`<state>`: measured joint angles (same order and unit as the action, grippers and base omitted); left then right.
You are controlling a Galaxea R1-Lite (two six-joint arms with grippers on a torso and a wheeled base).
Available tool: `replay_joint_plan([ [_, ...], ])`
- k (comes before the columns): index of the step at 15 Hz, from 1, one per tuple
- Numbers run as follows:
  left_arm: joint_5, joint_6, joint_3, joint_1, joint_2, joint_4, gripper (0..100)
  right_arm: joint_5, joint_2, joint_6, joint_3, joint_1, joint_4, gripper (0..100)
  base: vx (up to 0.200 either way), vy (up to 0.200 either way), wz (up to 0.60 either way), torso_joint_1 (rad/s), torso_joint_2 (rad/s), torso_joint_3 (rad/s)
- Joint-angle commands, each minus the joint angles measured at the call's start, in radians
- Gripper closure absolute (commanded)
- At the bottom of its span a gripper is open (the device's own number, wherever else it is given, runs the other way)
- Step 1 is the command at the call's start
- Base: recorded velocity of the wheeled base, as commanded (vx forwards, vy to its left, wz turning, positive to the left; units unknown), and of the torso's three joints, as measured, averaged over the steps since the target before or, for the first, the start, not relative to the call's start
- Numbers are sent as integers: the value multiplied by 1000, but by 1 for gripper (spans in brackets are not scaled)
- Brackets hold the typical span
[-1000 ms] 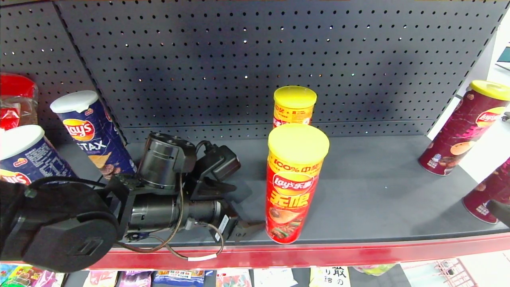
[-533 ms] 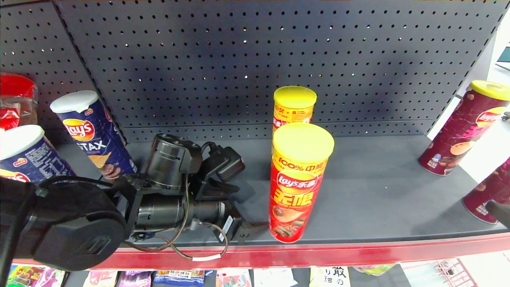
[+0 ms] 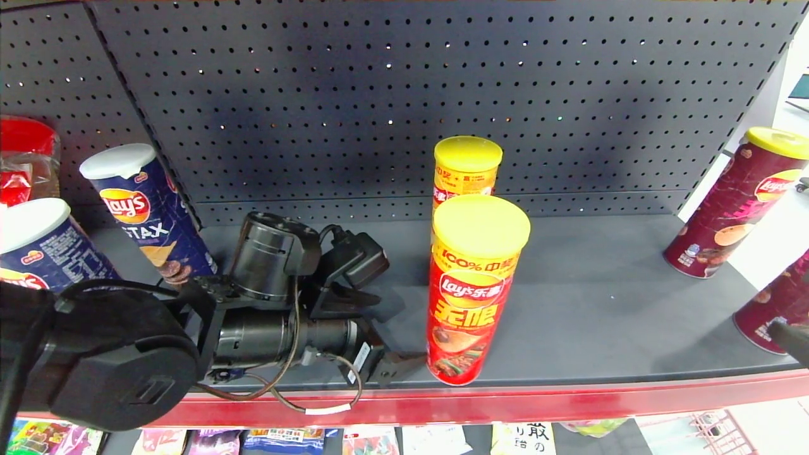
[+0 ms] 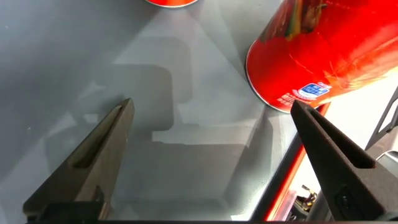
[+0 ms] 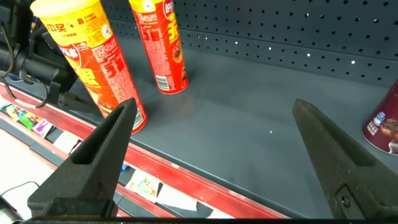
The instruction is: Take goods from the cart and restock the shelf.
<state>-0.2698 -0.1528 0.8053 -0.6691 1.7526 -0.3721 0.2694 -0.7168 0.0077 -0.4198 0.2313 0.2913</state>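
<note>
A red chip can with a yellow lid [image 3: 472, 294] stands upright near the front of the grey shelf [image 3: 600, 303]; its base shows in the left wrist view [image 4: 317, 56]. A second, matching can [image 3: 466, 165] stands right behind it. My left gripper [image 3: 392, 328] lies low on the shelf just left of the front can, open, with nothing between its fingers [image 4: 212, 104]; one fingertip [image 4: 305, 118] is at the can's base. My right gripper [image 5: 214, 102] hangs open before the shelf's right part, holding nothing. Both red cans [image 5: 93, 62] [image 5: 158, 43] show beyond it.
Two blue cans [image 3: 148, 208] [image 3: 44, 246] and a red-lidded jar [image 3: 25, 158] stand at the left. Maroon cans [image 3: 736, 202] [image 3: 771, 309] stand at the right. A pegboard wall [image 3: 404, 95] backs the shelf, a red lip [image 3: 537, 401] fronts it, and packets [image 3: 379, 440] lie below.
The left arm moved a little to the right and the front red can shifted right with it; over the last half second both stayed still.
</note>
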Motion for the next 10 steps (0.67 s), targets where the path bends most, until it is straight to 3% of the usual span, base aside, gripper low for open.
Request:
replay_joint_plan([
  [1, 0, 1, -2, -4, -4, -1, 0, 1, -3, 0, 1, 0, 0, 0, 0, 0, 0, 0, 0, 0],
  [3, 3, 6, -34, 0, -42, -1, 0, -1, 0, 0, 7, 0, 0, 0, 0, 0, 0, 0, 0, 0],
  [7, 14, 9, -218, 80, -323, 7, 0, 1, 45, -2, 90, 0, 0, 0, 0, 0, 0, 0, 0, 0],
  [8, 26, 24, -262, 108, -469, 22, 0, 1, 88, -2, 134, 0, -1, 0, 0, 0, 0, 0, 0, 0],
  [10, 69, 62, -293, 108, -685, 131, 0, -1, 166, -2, 196, 0, -1, 0, 0, 0, 0, 0, 0, 0],
])
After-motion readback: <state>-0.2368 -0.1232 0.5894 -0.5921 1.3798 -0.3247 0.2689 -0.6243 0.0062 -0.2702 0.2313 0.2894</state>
